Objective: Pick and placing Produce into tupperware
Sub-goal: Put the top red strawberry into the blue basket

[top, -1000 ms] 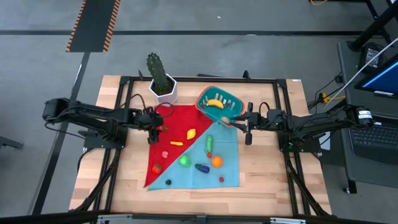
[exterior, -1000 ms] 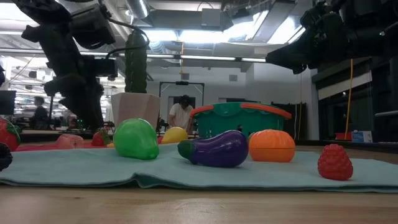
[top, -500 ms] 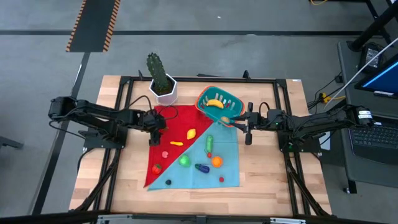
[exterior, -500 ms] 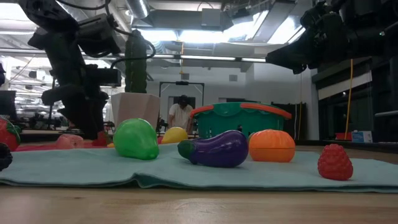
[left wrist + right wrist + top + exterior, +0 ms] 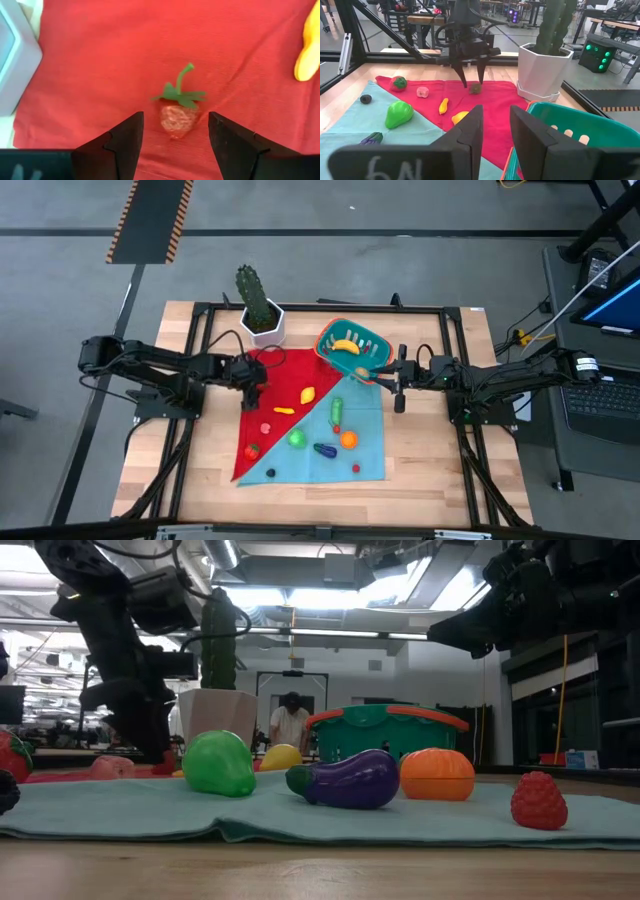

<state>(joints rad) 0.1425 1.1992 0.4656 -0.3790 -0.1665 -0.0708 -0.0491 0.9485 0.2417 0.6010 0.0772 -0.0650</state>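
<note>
A small red strawberry [image 5: 176,114] with a green stem lies on the red half of a red and teal cloth [image 5: 290,380]. My left gripper [image 5: 176,142] stands open over it, pointing steeply down, one finger on either side, not touching; the right wrist view shows the same [image 5: 470,75]. More Produce lies scattered on the cloth, among it a green pepper [image 5: 296,438], an eggplant [image 5: 325,449] and an orange [image 5: 348,439]. The teal tupperware [image 5: 350,350] with its orange rim holds a yellow banana [image 5: 345,345]. My right gripper [image 5: 385,378] waits slightly open and level by the tub's right rim.
A tall green cactus in a white hexagonal pot [image 5: 262,320] stands just beyond the cloth's far left corner, close to my left gripper. A black frame [image 5: 200,320] runs round the table. Bare wood lies left and right of the cloth.
My left gripper has come down a little toward the strawberry and edged toward the table's right, its fingers as wide apart as before. The strawberry and the other Produce have not moved.
</note>
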